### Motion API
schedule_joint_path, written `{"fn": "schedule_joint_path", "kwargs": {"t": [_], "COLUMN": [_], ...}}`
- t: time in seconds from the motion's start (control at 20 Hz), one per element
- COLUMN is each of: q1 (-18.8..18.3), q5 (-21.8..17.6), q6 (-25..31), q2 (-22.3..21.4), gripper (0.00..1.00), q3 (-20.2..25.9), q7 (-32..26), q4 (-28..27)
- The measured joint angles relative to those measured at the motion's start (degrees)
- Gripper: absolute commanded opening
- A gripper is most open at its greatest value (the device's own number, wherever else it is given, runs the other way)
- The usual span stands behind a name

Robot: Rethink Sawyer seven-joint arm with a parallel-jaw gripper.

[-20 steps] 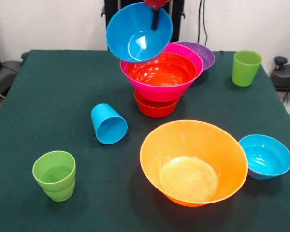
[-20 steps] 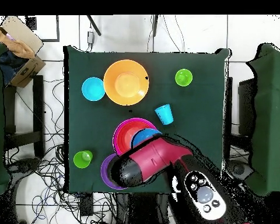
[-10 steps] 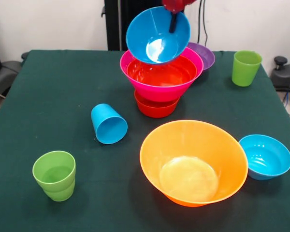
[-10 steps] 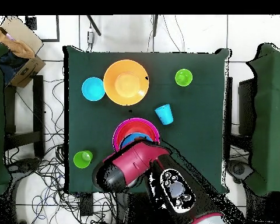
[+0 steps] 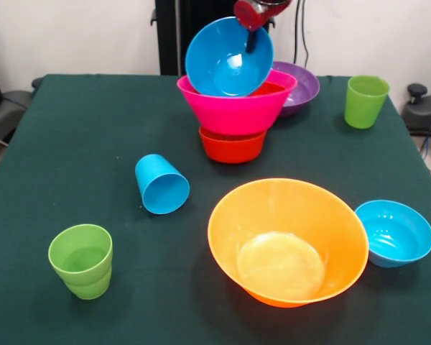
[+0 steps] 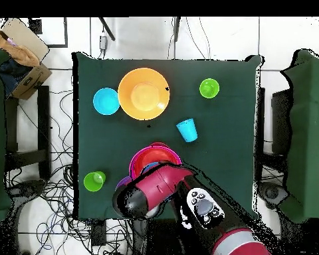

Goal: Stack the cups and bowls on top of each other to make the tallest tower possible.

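Note:
My gripper [image 5: 252,30] comes down from the top edge and is shut on the rim of a blue bowl [image 5: 226,59]. The bowl is tilted with its opening toward the camera, and its lower edge sits inside the tower. The tower is a large pink bowl [image 5: 233,111] with a red-orange bowl [image 5: 274,90] nested in it, resting on a small red-orange bowl [image 5: 232,146]. The pink bowl tips away from the camera. In the overhead view my arm [image 6: 159,192] hides the gripper and most of the pink bowl [image 6: 143,157].
A purple bowl [image 5: 304,85] sits behind the tower. A large orange bowl [image 5: 287,241] and a small blue bowl [image 5: 394,232] stand at the front right. A sky blue cup [image 5: 161,185] lies on its side. Lime green cups stand front left [image 5: 81,260] and back right [image 5: 365,100].
The blue bowl has come down and a little right, and now sits inside the pink bowl. The pink bowl has tipped back, so its inside shows less.

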Motion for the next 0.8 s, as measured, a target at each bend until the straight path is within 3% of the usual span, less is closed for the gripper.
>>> {"fn": "schedule_joint_path", "kwargs": {"t": [0.4, 0.8], "q1": [-0.48, 0.16], "q5": [-0.94, -0.96], "q6": [-1.86, -5.97], "q2": [5.52, 6.09], "gripper": [0.00, 0.00], "q3": [-2.33, -2.46], "q7": [0.00, 0.00], "q4": [-1.13, -1.13]}}
